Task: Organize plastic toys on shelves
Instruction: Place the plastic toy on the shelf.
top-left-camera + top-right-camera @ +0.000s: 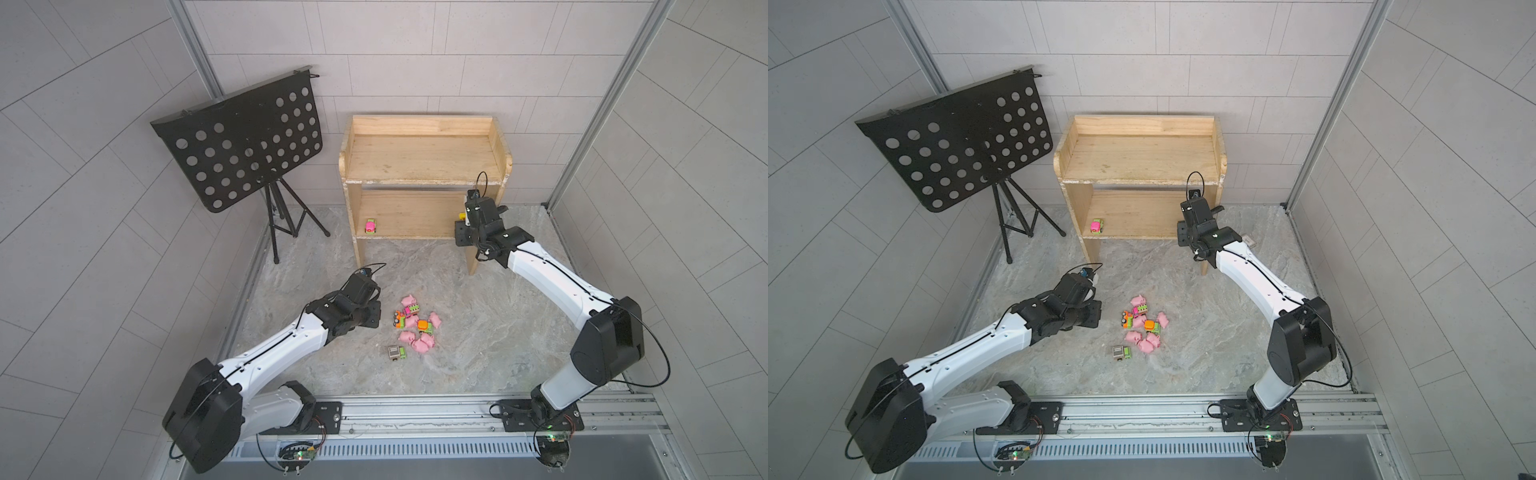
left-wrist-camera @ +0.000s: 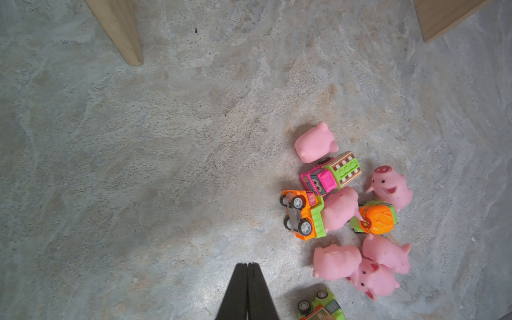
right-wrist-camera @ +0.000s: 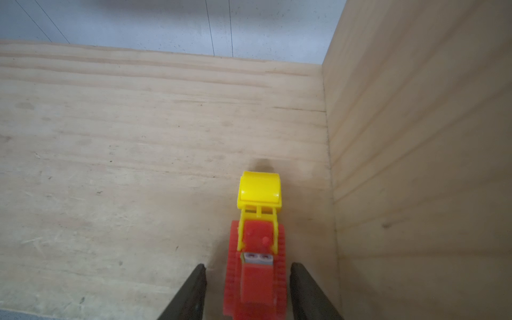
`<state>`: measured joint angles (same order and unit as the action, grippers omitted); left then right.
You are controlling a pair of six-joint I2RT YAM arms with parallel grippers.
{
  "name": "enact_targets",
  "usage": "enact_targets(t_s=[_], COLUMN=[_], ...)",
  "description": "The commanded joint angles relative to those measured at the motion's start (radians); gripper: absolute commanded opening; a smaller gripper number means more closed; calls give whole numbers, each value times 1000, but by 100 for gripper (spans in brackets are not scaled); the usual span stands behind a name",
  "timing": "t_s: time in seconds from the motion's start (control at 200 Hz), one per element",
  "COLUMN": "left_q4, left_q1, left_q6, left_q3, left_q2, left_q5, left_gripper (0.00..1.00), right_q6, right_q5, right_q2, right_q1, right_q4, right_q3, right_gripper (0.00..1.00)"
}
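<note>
The shelves (image 1: pixel 419 162) (image 1: pixel 1138 158), a pale wooden two-tier unit, stand against the back wall. A pink toy car (image 1: pixel 370 226) sits at the left end of the lower board. At its right end stands a red-yellow bulldozer (image 3: pixel 256 260) (image 1: pixel 461 216). My right gripper (image 3: pixel 246 267) (image 1: pixel 473 218) is open around it, with a gap showing on each side. Several pink pigs (image 2: pixel 335 260) (image 1: pixel 417 336) and toy trucks (image 2: pixel 303 214) lie heaped on the floor. My left gripper (image 2: pixel 247 264) (image 1: pixel 361 316) is shut and empty, just left of the heap.
A black perforated music stand (image 1: pixel 241 141) on a tripod stands at the back left. A grey-green truck (image 1: pixel 397 353) lies at the front of the heap. The shelf's plank legs (image 2: pixel 122 33) rest on the stone-patterned floor. A small flat packet (image 1: pixel 1248 240) lies behind the right arm.
</note>
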<state>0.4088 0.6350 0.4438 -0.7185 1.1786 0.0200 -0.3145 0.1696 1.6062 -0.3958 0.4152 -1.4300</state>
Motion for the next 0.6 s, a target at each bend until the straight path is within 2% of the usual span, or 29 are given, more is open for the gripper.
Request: enact_targets(t_s=[0.0, 0.16, 0.285, 0.41, 0.515, 0.595], left_q4=[-1, 2, -21, -29, -34, -39], left_q1=[-6, -6, -5, 2, 23, 45], left_q6=[-13, -15, -36, -43, -45, -43], left_q3=[7, 4, 6, 4, 15, 27], left_q2=[3, -4, 1, 15, 15, 13], left_q5=[-2, 12, 100, 175, 188, 194], left_gripper=[10, 11, 14, 25, 34, 46], right_q6=[-6, -6, 5, 31, 53, 67], right_q5=[29, 7, -17, -40, -85, -113], right_q2=[-13, -57, -114, -177, -221, -256], right_q1=[10, 10, 10, 9, 9, 10], right_q4=[42, 46, 54, 71, 101, 117], right_q3=[-12, 15, 52, 95, 120, 147], right_gripper=[55, 60, 63, 65, 65, 66])
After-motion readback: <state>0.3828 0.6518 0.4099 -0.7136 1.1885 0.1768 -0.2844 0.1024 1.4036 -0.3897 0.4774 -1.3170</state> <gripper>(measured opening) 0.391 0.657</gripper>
